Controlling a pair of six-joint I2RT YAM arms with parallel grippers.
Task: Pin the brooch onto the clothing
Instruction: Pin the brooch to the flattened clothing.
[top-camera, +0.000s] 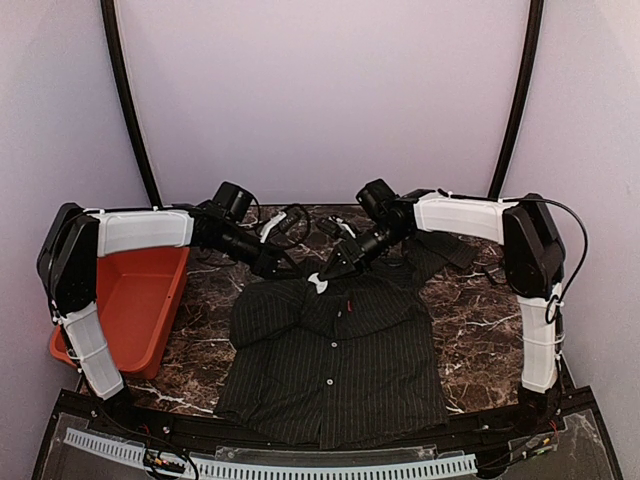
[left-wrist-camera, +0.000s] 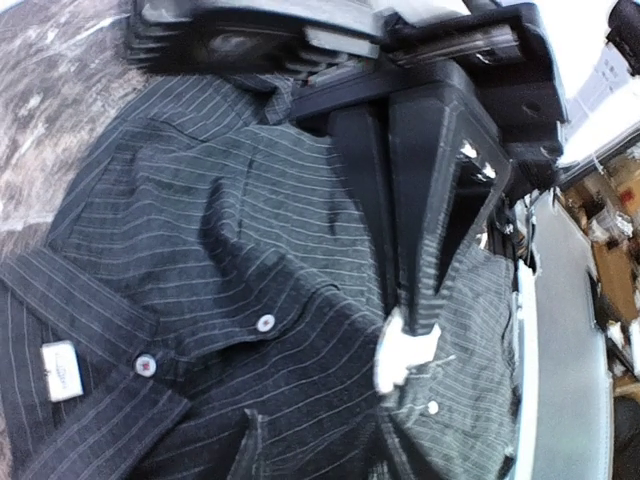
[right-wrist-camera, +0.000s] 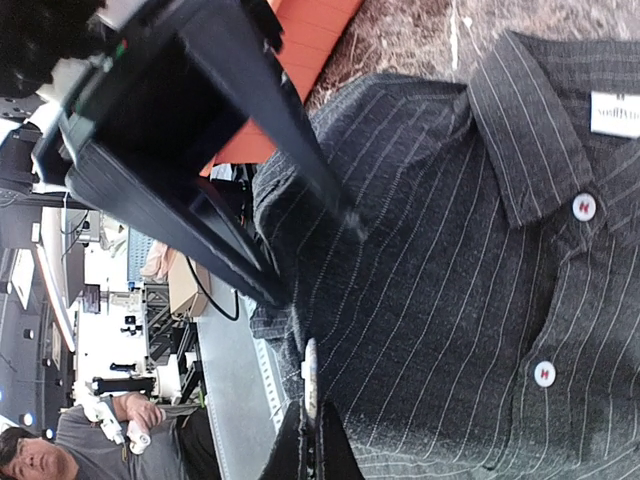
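Top external view, largest first. Marble table: the clothing lies flat and front up, running from centre down to 6 o'clock, with the collar at its 12 o'clock end. Red bin sits at 9 o'clock, near the shirt's sleeve. Both arms reach in to the collar, from 10 and 2 o'clock.

Left gripper: jaws partly open. A raised fold of striped cloth lies against one finger, and the white brooch sits at the right gripper's tips.

Right gripper: closed on the white brooch, hovering just over the chest panel near the collar.

Smallest: white buttons down the placket, pale neck label.

Handling, judged:
- The shirt looks light and limp. It will likely bunch and slide on the polished stone, and it has no stiffness to push a pin against.
- The best hold is a pinched fold of the front panel just beside the placket, below the collar, kept taut while the pin goes through.
- The brooch looks small and rigid; take it by its edges.
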